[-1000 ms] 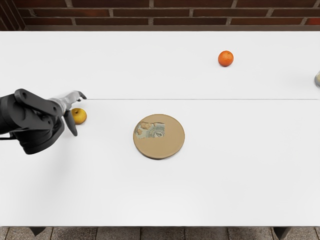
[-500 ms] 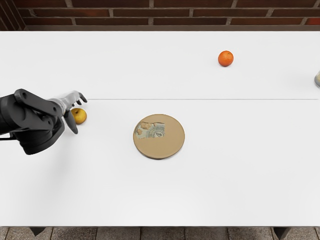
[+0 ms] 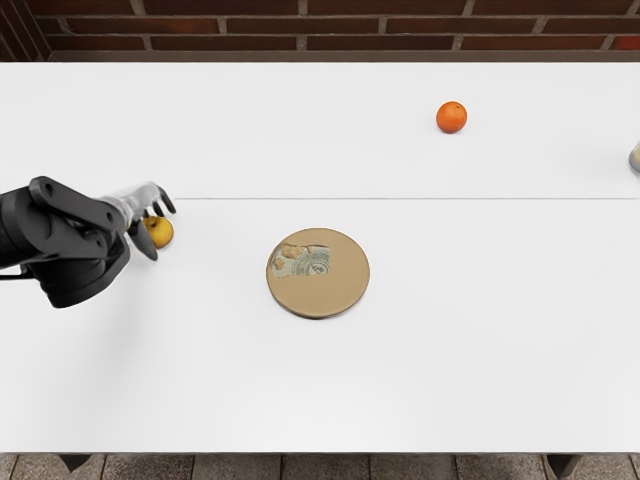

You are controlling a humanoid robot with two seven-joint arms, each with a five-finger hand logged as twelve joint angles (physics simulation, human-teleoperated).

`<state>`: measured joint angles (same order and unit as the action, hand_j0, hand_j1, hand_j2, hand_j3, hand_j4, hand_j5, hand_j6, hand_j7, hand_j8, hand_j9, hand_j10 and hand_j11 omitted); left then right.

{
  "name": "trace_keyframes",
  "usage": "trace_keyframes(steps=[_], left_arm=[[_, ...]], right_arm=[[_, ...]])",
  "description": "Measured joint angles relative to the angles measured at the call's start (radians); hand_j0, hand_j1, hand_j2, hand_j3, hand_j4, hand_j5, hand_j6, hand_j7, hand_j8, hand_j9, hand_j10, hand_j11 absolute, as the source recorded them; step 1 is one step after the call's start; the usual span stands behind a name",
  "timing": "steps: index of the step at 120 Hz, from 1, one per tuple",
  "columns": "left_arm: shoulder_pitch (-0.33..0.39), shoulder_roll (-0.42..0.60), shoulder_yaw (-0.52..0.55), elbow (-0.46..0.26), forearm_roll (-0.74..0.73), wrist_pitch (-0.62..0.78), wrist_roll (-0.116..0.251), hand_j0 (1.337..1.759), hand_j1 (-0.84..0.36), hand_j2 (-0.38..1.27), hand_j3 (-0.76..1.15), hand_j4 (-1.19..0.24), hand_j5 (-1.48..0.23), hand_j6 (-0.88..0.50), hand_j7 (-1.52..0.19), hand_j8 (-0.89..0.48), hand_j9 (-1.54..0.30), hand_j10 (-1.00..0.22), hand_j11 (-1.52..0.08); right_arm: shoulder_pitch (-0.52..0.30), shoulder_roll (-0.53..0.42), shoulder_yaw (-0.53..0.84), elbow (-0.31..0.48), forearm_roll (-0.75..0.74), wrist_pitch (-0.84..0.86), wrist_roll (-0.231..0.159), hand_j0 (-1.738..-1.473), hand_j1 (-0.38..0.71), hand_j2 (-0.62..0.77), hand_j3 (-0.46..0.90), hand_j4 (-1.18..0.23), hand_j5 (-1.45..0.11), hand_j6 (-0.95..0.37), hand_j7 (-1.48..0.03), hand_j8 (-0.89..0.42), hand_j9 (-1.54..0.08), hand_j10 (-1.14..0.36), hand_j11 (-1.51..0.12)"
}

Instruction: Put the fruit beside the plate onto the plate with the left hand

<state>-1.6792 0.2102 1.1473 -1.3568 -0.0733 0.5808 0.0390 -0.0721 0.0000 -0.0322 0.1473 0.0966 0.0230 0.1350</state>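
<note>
Head view: the robot's left hand (image 3: 136,214), on a dark arm entering from the left edge, lay against the left side of the small round yellow fruit (image 3: 160,232); whether the hand had clasped the fruit or only rested beside it could not be told from this angle. The fruit sat on the white tabletop (image 3: 400,380), left of the round tan plate (image 3: 318,285) and clearly apart from it, with bare surface between; the plate, which bore a pale printed patch towards its upper left, carried nothing. A round orange fruit (image 3: 452,117) lay well apart at the far right, and a pale object (image 3: 635,158) was cut off by the right edge; a red-brown brick wall (image 3: 320,30) closed the background; the right hand was out of view.

Judged from its look, the yellow fruit was probably light, firm and smooth-skinned, so liable to roll or slip under a one-sided push; it would best be taken across its widest girth, with contact on opposite sides, and with moderate pressure to avoid bruising.
</note>
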Motion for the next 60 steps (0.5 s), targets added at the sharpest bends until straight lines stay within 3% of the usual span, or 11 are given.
trace_keyframes(steps=[10, 23, 53, 60], left_arm=[[-0.002, -0.003, -0.002, -0.001, -0.007, -0.009, -0.001, 1.657, -0.29, 0.18, 0.0, -0.56, -0.72, -0.49, -0.72, -0.49, -0.73, -0.56, -0.73], [-0.003, -0.014, -0.003, -0.003, -0.009, -0.014, -0.001, 1.655, -0.31, 0.28, 0.0, -0.65, -0.82, -0.46, -0.83, -0.46, -0.85, -0.64, -0.85], [-0.013, -0.013, -0.003, -0.006, -0.016, -0.019, -0.002, 1.651, -0.31, 0.18, 0.0, -0.72, -0.97, -0.37, -0.96, -0.39, -0.97, -0.69, -0.97], [-0.018, -0.012, -0.003, -0.01, -0.018, -0.019, -0.002, 1.651, -0.32, 0.24, 0.0, -0.73, -0.98, -0.36, -0.97, -0.38, -0.99, -0.69, -0.99]], right_arm=[[0.0, 0.0, 0.0, 0.0, 0.0, 0.0, 0.0, -1.658, -0.34, 0.0, 0.0, -0.01, -0.01, -0.01, -0.01, -0.01, -0.01, -0.01, -0.01], [0.0, 0.0, 0.0, 0.0, 0.0, 0.0, 0.0, -1.658, -0.34, 0.0, 0.0, -0.01, -0.01, -0.01, -0.01, -0.01, -0.01, -0.01, -0.01], [0.0, 0.0, 0.0, 0.0, 0.0, 0.0, 0.0, -1.658, -0.34, 0.0, 0.0, -0.01, -0.01, -0.01, -0.01, -0.01, -0.01, -0.01, -0.01], [0.0, 0.0, 0.0, 0.0, 0.0, 0.0, 0.0, -1.658, -0.34, 0.0, 0.0, -0.01, -0.01, -0.01, -0.01, -0.01, -0.01, -0.01, -0.01]])
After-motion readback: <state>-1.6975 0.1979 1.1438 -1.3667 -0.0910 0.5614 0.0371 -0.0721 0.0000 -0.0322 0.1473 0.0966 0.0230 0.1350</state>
